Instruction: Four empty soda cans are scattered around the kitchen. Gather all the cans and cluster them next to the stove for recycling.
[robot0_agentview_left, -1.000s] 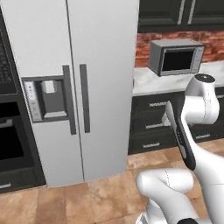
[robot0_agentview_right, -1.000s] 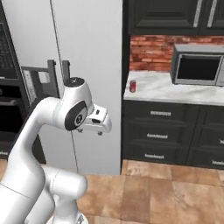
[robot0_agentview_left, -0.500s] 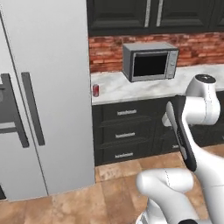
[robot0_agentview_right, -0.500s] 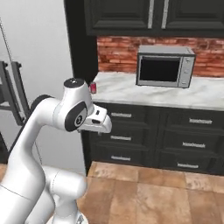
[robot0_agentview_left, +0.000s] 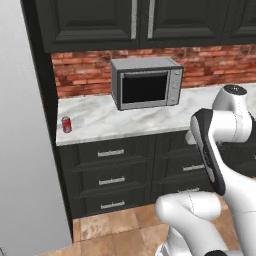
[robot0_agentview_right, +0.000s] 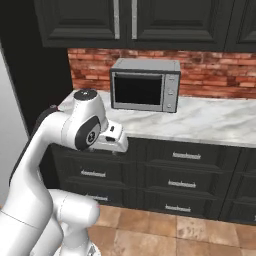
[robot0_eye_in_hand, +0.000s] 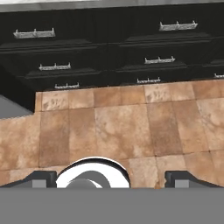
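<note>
Soda can, red with a silver top, stands upright on the white marble counter, well left of the grey microwave and near the counter's front left edge. Drawers below the microwave are all shut. My claw hangs with fingers wide apart over bare terracotta floor, gripping nothing.

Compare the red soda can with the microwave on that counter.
The red soda can is a small upright cylinder; the microwave is a far larger grey box with a dark door. The can stands near the counter's front left edge; the microwave sits back against the brick wall. Both rest on the same white marble counter.
</note>
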